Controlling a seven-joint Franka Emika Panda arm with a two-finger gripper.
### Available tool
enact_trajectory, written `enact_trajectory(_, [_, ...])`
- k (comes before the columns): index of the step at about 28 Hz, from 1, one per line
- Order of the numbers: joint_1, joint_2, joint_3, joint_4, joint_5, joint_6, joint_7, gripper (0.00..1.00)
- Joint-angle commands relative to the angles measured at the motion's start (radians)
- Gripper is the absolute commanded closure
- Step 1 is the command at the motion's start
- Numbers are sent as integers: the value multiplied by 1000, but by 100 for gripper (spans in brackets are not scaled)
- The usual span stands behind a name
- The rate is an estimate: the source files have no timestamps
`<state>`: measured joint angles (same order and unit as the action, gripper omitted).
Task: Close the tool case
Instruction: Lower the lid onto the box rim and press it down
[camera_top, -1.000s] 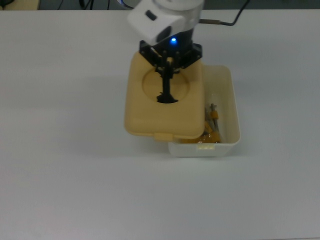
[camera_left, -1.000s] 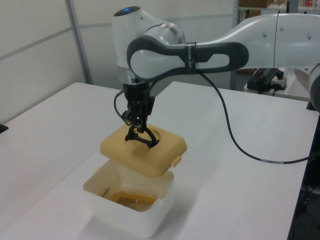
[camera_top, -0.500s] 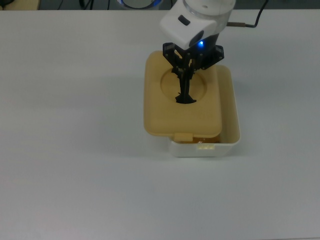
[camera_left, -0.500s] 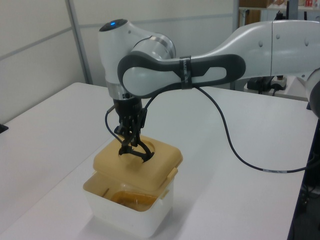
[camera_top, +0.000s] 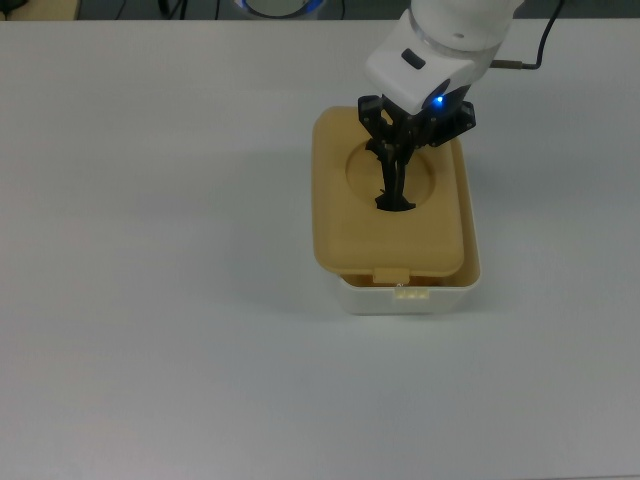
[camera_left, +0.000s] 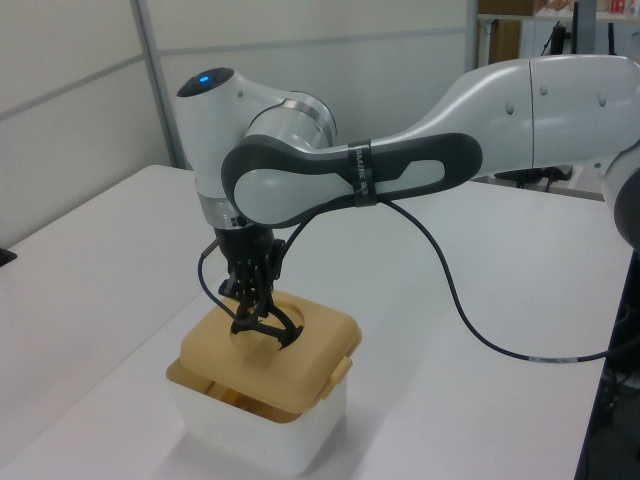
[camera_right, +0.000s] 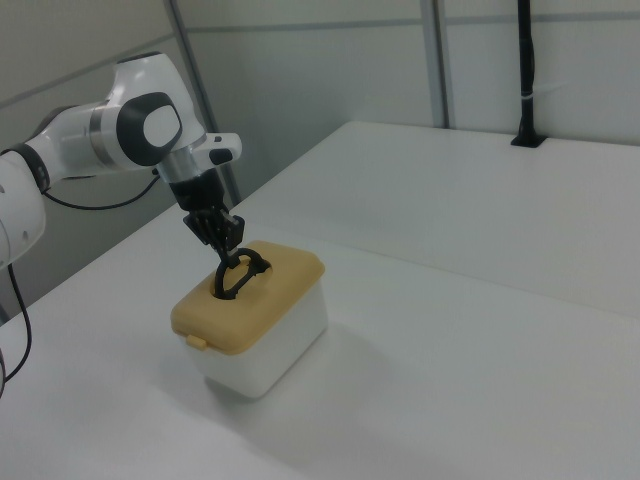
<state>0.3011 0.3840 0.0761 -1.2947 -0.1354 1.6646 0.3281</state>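
The tool case is a white tub (camera_top: 412, 299) with a tan lid (camera_top: 350, 225) lying over its opening. The lid sits slightly toward the top view's left, so the tub's right rim (camera_top: 473, 250) still shows. In the left view the lid (camera_left: 215, 355) rests over the tub (camera_left: 260, 440), with a thin gap at the front. My gripper (camera_top: 392, 160) is shut on the lid's black handle (camera_top: 392, 198), which stands up from the round recess. The right view shows the same hold: gripper (camera_right: 222, 245), handle (camera_right: 243, 272), lid (camera_right: 280, 268), tub (camera_right: 275, 345).
The case stands on a white table (camera_top: 150, 300). A black cable (camera_left: 480, 315) hangs from the arm and trails across the table on the left view's right. A black post (camera_right: 525, 70) stands at the table's far edge in the right view.
My gripper has carried the lid toward the top view's right and lowered it over the tub. The yellow contents that showed earlier are now covered.
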Motion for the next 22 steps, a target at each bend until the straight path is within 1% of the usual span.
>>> enact_trajectory(1, [7, 10, 14, 3, -33, -9, 46, 100])
enact_trajectory(3, [7, 12, 21, 2, -50, 6, 57, 100])
enact_trajectory(7, [7, 26, 21, 3, -52, 23, 74, 100])
enact_trajectory(8, [7, 32, 21, 5, -53, 24, 80, 87])
enact_trajectory(9, [7, 32, 21, 5, -55, 24, 81, 67])
enact_trajectory(10, [7, 32, 21, 5, -56, 24, 85, 31])
enact_trajectory(11, [7, 33, 21, 5, -61, 24, 89, 0])
enact_trajectory(13, [7, 33, 22, 5, -69, 24, 101, 0])
enact_trajectory(22, [7, 29, 22, 5, -67, 11, 103, 0])
